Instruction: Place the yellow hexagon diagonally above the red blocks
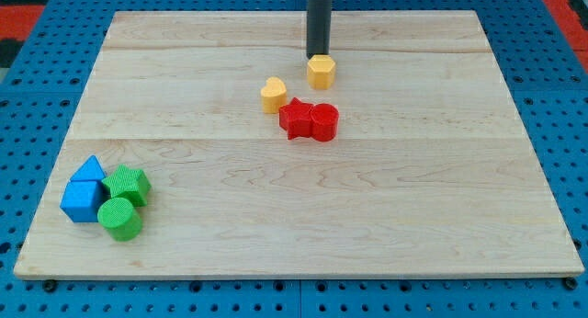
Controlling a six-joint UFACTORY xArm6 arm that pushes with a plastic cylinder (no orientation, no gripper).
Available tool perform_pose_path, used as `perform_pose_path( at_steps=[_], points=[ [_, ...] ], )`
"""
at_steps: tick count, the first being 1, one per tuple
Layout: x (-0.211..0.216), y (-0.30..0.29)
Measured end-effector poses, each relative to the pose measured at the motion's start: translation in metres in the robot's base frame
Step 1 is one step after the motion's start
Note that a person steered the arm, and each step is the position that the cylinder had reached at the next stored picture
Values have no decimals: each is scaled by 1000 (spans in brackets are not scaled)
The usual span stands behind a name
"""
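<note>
The yellow hexagon [321,72] lies near the view's top centre of the wooden board. My tip [317,57] touches its upper edge, just above it. Two red blocks sit pressed together below it: a red star-like block [296,118] on the left and a red cylinder [324,121] on the right. The hexagon is above and slightly right of the red pair, with a small gap. A yellow heart-shaped block [273,95] lies to the upper left of the red blocks, almost touching the star.
A cluster sits at the view's bottom left: a blue triangle [91,168], a blue cube [83,200], a green block [128,184] and a green cylinder [120,218]. The wooden board [367,217] rests on a blue pegboard surface.
</note>
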State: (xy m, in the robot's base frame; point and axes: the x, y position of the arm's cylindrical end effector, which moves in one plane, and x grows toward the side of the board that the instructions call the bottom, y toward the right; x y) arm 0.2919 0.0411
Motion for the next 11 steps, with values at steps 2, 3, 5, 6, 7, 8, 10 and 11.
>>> perform_pose_path(
  at_steps=[2, 3, 5, 6, 7, 8, 10, 11],
  points=[
    [-16, 15],
    [15, 9],
    [46, 12],
    [23, 1],
    [28, -18],
    [48, -18],
    [42, 20],
    [55, 80]
  ],
)
